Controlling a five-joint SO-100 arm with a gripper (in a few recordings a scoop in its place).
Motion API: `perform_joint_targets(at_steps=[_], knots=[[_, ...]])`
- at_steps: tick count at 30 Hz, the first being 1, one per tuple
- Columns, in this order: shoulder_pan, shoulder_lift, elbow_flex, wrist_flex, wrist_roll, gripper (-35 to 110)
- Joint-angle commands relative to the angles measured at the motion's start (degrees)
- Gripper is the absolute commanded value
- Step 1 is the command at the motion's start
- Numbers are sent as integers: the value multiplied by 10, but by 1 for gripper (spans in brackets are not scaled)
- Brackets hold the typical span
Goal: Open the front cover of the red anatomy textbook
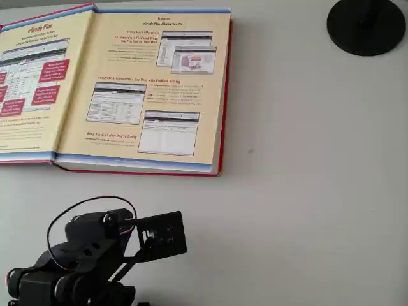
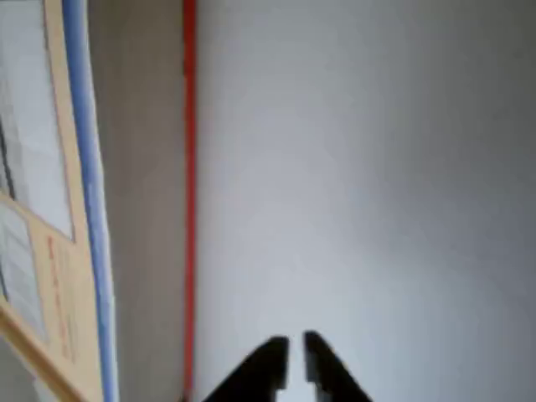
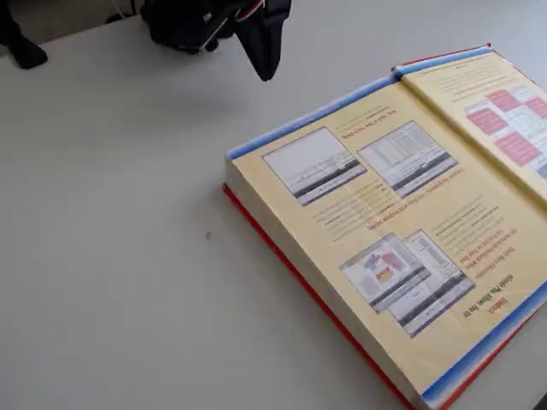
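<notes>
Wrist view shows the end effector (image 2: 296, 360) nearly closed, a thin gap between its fingertips, gripping nothing, above bare tabletop (image 2: 360, 167). Beside it, the red anatomy textbook (image 1: 146, 89) lies with the front cover (image 1: 25, 89) folded flat open.

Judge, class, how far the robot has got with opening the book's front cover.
Done: the front cover lies flat, open, its pale yellow inner side up, beside the red anatomy textbook. In hand: nothing; the pincer is shut, off the book, above the table. Nothing seems left.
</notes>
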Motion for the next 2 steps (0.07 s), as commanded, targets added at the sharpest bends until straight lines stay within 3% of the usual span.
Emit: perform_joint_targets(at_steps=[1, 2], knots=[[6, -2, -1, 2, 6, 3], [6, -2, -1, 2, 6, 3]])
